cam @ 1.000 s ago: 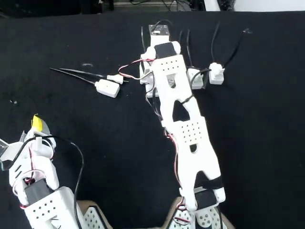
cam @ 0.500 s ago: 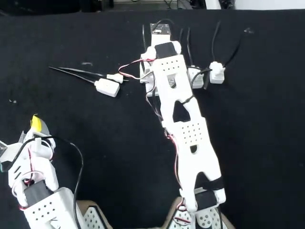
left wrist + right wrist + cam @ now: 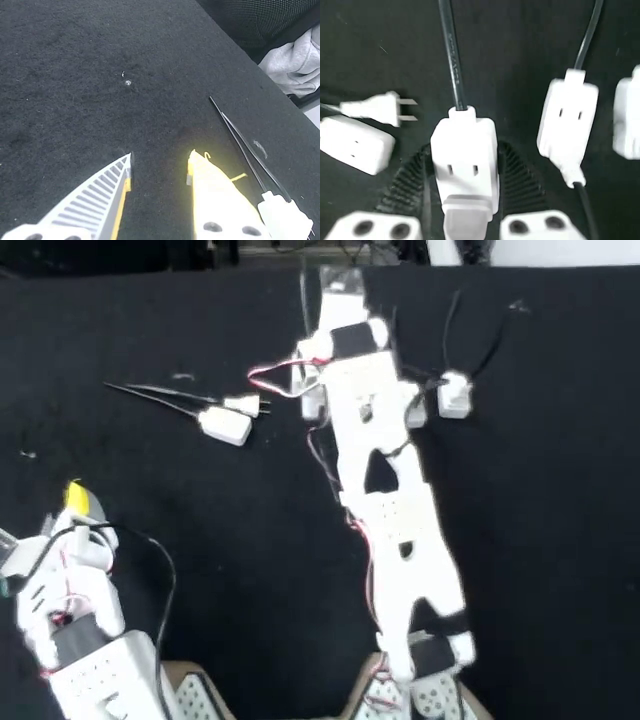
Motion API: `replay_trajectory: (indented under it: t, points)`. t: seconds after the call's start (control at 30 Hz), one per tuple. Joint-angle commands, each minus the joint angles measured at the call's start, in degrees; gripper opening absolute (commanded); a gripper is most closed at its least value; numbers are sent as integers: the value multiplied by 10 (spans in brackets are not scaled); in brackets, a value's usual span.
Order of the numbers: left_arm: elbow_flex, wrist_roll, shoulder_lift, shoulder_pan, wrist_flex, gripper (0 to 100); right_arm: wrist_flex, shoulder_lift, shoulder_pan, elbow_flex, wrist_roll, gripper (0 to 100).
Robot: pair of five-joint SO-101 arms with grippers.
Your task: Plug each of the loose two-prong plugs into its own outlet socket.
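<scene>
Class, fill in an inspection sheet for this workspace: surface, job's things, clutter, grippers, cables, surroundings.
Surface: black felt-like table top.
Job's things: one loose plug lies unplugged beside the left socket; the middle socket and right socket lie further along.
Clutter: a small white speck.
Grippers: left gripper open over bare table; right gripper closed on the middle socket, one finger on each side.
Cables: black cords run from the sockets; red and white arm wires.
Surroundings: grey fabric past the table edge.
</scene>
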Motion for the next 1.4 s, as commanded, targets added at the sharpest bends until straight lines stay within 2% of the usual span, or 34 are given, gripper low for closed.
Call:
replay_trajectory:
  t: [0.0,0.37,0.7,0.8,1.0,1.17,1.37]
  points:
    - [-30,7,-6,0,-8,188,21,-17,2,-36,-11,11]
    - [-30,7,-6,0,-8,188,21,-57,11,0,-28,11]
    - [-30,7,-6,0,-8,188,18,-112,89,99,-21,11]
    - [-30,7,-6,0,-8,188,18,-111,98,116,14,11]
    - [-30,7,-6,0,-9,188,14,-113,91,30,25,11]
    - [-30,7,-6,0,-9,188,18,-116,79,-95,72,11]
    - [-30,7,-6,0,-9,188,14,-224,115,-92,100,11]
